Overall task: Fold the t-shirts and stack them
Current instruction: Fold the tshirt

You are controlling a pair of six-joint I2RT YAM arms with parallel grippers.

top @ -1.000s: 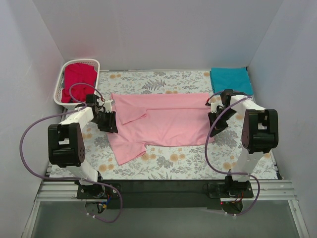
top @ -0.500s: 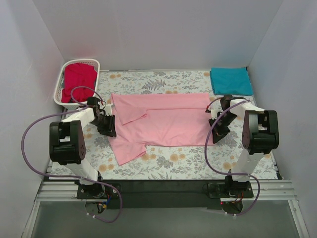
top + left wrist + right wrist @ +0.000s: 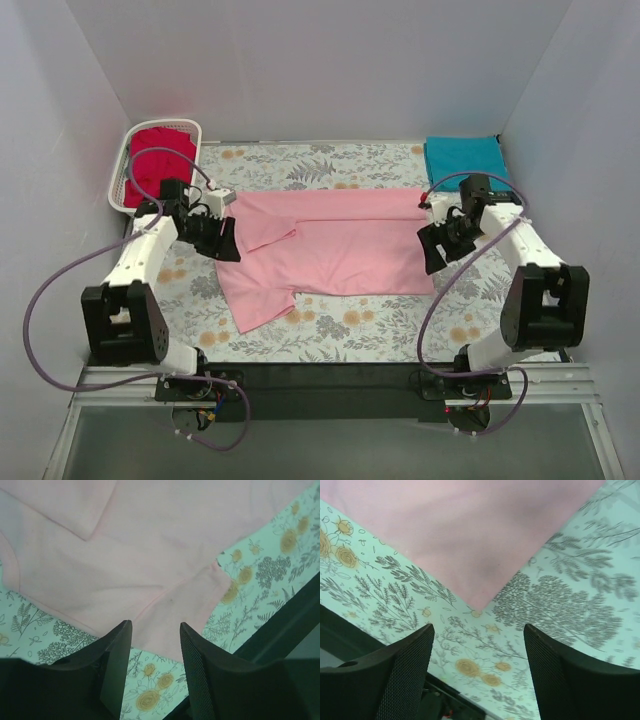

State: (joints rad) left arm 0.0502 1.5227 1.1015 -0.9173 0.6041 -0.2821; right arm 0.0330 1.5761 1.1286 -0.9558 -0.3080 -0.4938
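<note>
Pink t-shirt (image 3: 330, 245) lies flat mid-worktop, long axis 9 to 3 o'clock, with a flap doubled over along its 12 o'clock edge and one sleeve sticking out at the 7 o'clock corner. Left pincer (image 3: 155, 627) hangs over the 9 o'clock end, jaws partly apart with nothing between them; its wrist view shows the sleeve seam just ahead of the gap. Right pincer (image 3: 478, 630) is over the 4 o'clock corner, jaws wide and empty, with the cloth corner pointing at the gap but not inside it. Main risk as I see it: the right closes short and pinches only the floral worktop (image 3: 330, 335) cover, or catches a sliver that slips out on the lift. On the left the layers overlap, so a shallow bite could take the top layer only and the fold opens up. If one side holds and the other misses, I'd expect the shirt to skew and bunch. The loose sleeve will likely trail outside any fold unless tucked first. Teal t-shirt (image 3: 466, 163) sits folded at 1 o'clock, near the right arm, so a wide swing could nudge it. Red t-shirt (image 3: 160, 160) is in the basket (image 3: 118, 185) at 10 o'clock; the left arm's cable loops over it and could snag.
</note>
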